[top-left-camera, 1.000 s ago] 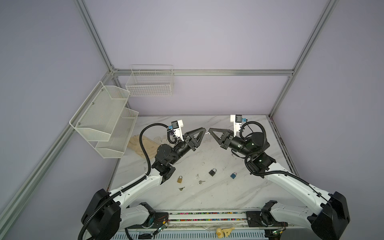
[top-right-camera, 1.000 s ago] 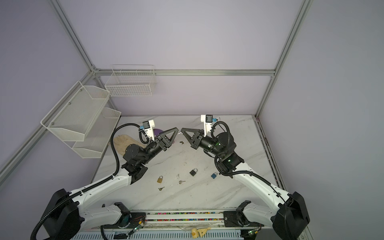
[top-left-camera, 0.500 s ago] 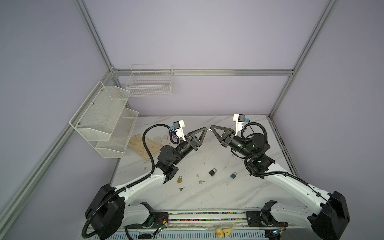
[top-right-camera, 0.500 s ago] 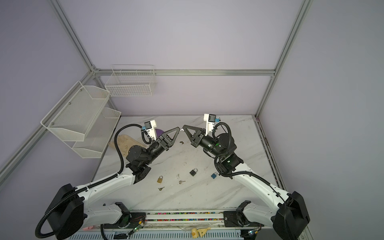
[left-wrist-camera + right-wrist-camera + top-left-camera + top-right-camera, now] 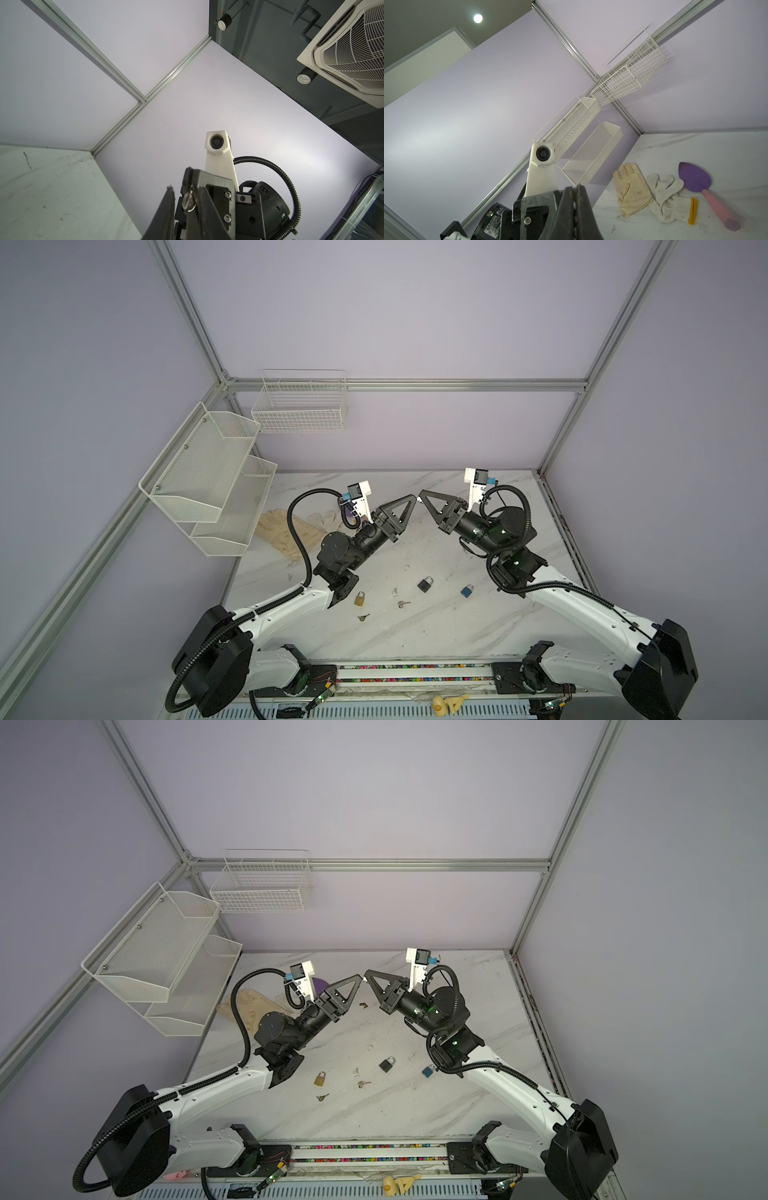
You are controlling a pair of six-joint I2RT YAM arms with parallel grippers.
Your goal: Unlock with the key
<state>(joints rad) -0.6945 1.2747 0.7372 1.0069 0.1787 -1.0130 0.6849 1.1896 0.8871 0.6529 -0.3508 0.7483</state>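
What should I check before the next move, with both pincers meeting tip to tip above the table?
1. The key clamped in the right pincer: ok.
2. The left pincer gripping that key too: not yet; the tips are close, but whether its jaws are closing is unclear.
3. A padlock held ready for unlocking: not ok; the brass padlock, black padlock and blue padlock all lie on the table.
4. Which padlock this key fits: cannot tell.
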